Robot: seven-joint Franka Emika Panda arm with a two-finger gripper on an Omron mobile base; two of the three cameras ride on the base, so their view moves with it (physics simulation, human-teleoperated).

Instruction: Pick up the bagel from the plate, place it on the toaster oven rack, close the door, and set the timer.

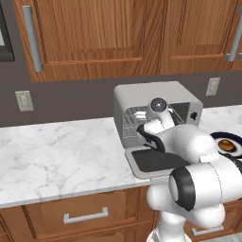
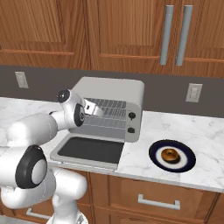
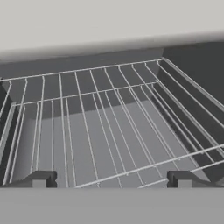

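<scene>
Open end effector (image 3: 109, 179) at the mouth of the toaster oven

Fingertips spread wide and empty over the toaster oven rack (image 3: 100, 127) at frame centre — the door (image 2: 89, 151) lies folded down; the bagel (image 2: 169, 154) sits on the plate (image 2: 186, 164), lower right on the marble worktop (image 2: 205, 135)

My counter (image 2: 205, 131) is white marble with grey veins. On it sits the grey toaster oven (image 2: 114, 94), its door (image 2: 89, 151) folded down flat toward the front edge. Just to the oven's right lies the plate (image 2: 187, 162), dark-rimmed, carrying the bagel (image 2: 169, 154)
</scene>
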